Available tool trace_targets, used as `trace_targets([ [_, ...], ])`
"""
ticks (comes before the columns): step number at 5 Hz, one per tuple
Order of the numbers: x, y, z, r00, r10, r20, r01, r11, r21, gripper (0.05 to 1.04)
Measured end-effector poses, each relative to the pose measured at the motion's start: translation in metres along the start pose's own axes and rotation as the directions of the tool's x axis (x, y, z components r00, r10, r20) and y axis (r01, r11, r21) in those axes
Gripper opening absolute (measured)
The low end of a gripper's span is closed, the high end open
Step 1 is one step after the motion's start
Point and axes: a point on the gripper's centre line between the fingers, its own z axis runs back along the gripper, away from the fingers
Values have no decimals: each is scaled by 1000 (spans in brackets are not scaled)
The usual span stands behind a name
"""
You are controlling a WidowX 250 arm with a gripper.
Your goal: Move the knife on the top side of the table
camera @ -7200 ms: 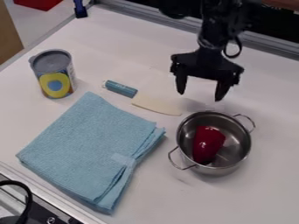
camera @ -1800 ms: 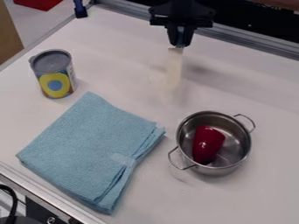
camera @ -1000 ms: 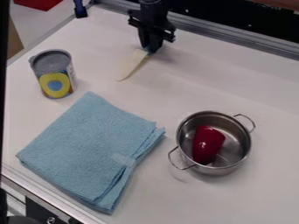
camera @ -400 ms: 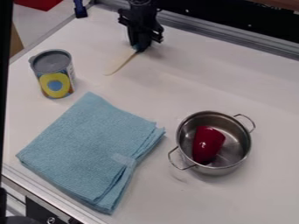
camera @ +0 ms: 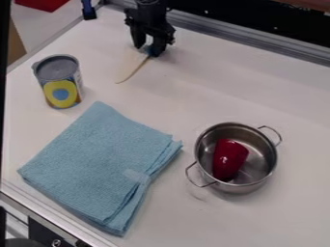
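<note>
Knife across to 11 o'clock, grip released

Change, main item: knife (camera: 132, 70) was near mid-table, between can (camera: 59, 83) and pot (camera: 236, 157). Now on the upper table (camera: 219, 82) at 11 o'clock, handle (camera: 149, 50) toward the far edge, tip toward 7 o'clock. Can at 10, cloth (camera: 97, 161) at 7 to 8, pot at 4: all unmoved.

Smaller: gripper (camera: 147, 51) was closed on the handle; it is now spread, one side of it still right by the handle. Tip position unchanged through the opening.

Meaning: the move to the top side looks essentially done. Remaining, I judge: lift clear toward 12 without catching the handle and dragging or rolling the knife.

Unclear, large to small: dark band (camera: 3, 72) along the 9 o'clock edge, cut off, not identified. Arm (camera: 151, 6) cut off at the top. Handle mostly masked by the gripper; contact cannot be told. Blade pale on pale; whether it lies flat or leans on its edge, cannot tell.
</note>
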Motion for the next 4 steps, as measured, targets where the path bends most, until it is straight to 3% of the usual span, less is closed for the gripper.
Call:
trace_targets([
  [1,-1,-3,0,1000,7,-5,-7,1000,-25,1002],
  [2,-4,-6,2,1000,22,-7,-22,1000,-21,999],
  [4,-7,-17,37,998,43,-36,-44,999,-23,999],
])
